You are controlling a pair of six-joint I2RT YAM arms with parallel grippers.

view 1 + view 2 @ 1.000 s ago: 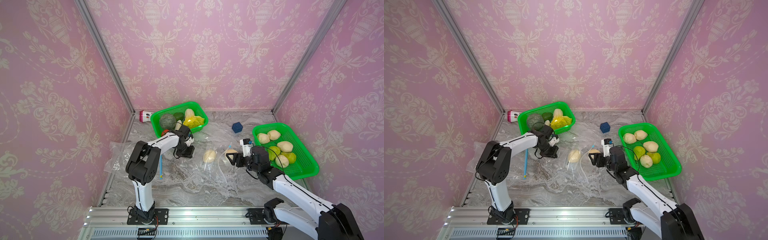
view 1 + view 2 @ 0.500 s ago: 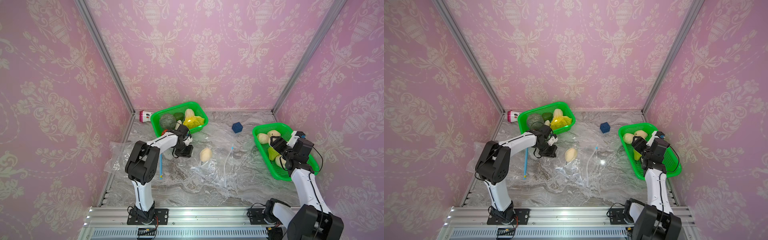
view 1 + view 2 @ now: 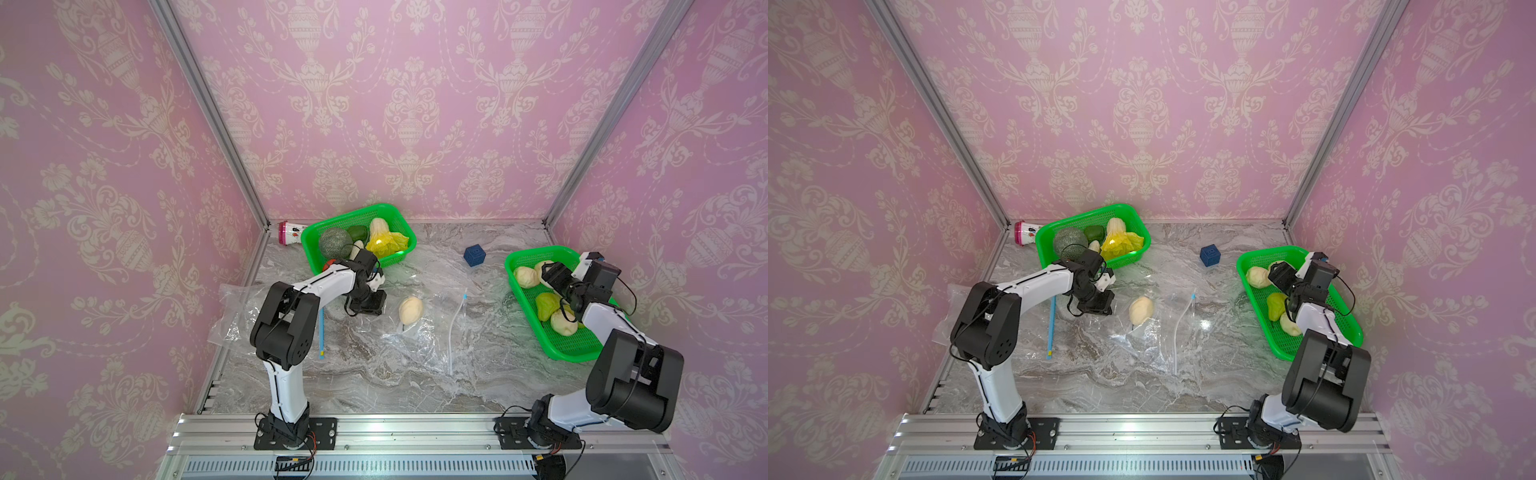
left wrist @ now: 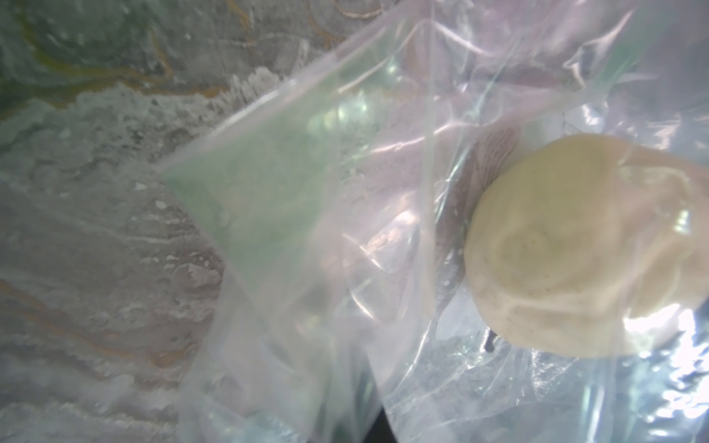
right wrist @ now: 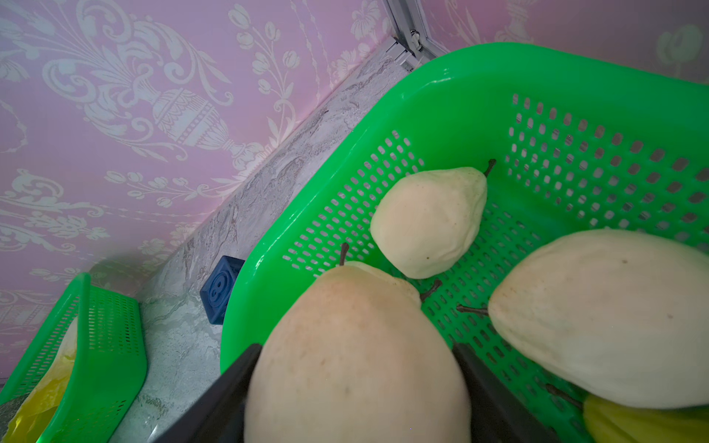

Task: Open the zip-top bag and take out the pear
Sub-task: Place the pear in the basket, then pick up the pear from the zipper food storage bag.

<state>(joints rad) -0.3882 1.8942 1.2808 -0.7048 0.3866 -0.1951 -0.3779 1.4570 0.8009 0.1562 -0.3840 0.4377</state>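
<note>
The marble table (image 3: 415, 386) carries a green basket (image 3: 582, 343) on its right side and a clear zip-top bag (image 3: 432, 332) lying flat near the middle. The left gripper (image 3: 368, 308) is down at the bag's left edge, jaws closed tight on a pinch of its plastic. The right gripper (image 5: 356, 347) hangs over the basket, jaws spread wide around a pale pear (image 5: 345, 307) that fills the gap between them. A second pear (image 3: 410, 310) lies in the bag's far end, under the plastic.

Marble bench (image 3: 374, 382) carries back basket (image 3: 395, 258), right basket (image 3: 540, 252), blue cube (image 3: 474, 254) between them, zip bag (image 3: 428, 332) mid-bench, crumpled plastic (image 3: 237, 307), blue strip (image 3: 321, 332), corner bottle (image 3: 291, 232).
</note>
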